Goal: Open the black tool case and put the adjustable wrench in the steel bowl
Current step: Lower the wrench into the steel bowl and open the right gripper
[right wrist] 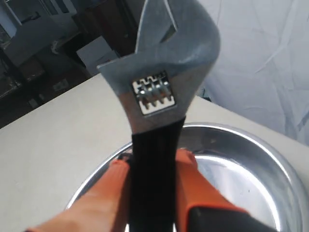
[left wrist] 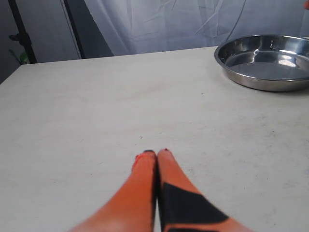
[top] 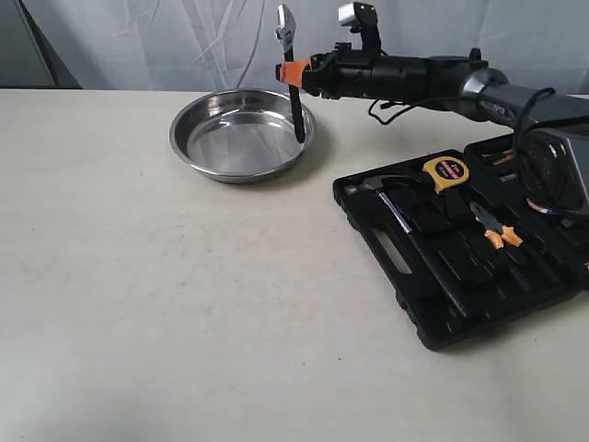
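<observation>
The adjustable wrench (top: 290, 64) hangs upright over the right rim of the steel bowl (top: 241, 134), silver head up, black handle down. My right gripper (top: 294, 70) is shut on its handle. In the right wrist view the wrench (right wrist: 157, 116) sits between the orange fingers (right wrist: 190, 179), with the bowl (right wrist: 251, 164) below. The black tool case (top: 460, 249) lies open at the right. My left gripper (left wrist: 157, 153) is shut and empty above bare table, the bowl (left wrist: 268, 60) far off; it does not show in the exterior view.
In the open case lie a hammer (top: 405, 221), a yellow tape measure (top: 447, 171) and orange-handled pliers (top: 497, 230). A white curtain (top: 184, 41) hangs behind the table. The pale tabletop (top: 166, 295) stretches left and front of the case.
</observation>
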`<action>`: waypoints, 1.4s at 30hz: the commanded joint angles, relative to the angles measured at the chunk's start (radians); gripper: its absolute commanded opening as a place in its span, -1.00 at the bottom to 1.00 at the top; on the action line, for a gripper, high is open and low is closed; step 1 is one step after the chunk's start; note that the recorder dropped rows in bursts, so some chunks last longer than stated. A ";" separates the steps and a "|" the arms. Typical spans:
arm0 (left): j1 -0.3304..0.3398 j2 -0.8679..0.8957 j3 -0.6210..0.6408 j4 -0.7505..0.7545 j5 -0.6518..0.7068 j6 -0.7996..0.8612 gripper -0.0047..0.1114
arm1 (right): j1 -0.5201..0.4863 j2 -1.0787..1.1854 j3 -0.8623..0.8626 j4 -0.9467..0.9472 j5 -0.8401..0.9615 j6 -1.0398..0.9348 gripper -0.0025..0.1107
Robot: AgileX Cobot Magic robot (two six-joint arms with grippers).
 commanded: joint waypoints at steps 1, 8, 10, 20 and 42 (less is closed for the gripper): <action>0.004 -0.003 -0.003 0.004 -0.006 -0.002 -0.92 | -0.004 0.016 -0.008 -0.007 0.041 -0.015 -0.97; 0.004 -0.003 -0.003 0.004 -0.006 -0.002 -0.92 | -0.004 0.008 -0.008 -0.163 0.076 0.103 -0.97; 0.004 -0.003 -0.003 0.004 -0.006 -0.002 -0.92 | -0.004 -0.002 -0.008 -0.247 0.076 0.211 -0.97; 0.004 -0.003 -0.003 0.004 -0.006 -0.002 -0.92 | 0.014 -0.017 -0.008 -0.451 -0.026 0.540 -0.97; 0.004 -0.003 -0.003 0.004 -0.006 -0.002 -0.92 | 0.042 -0.026 -0.008 -0.476 0.005 0.537 -0.50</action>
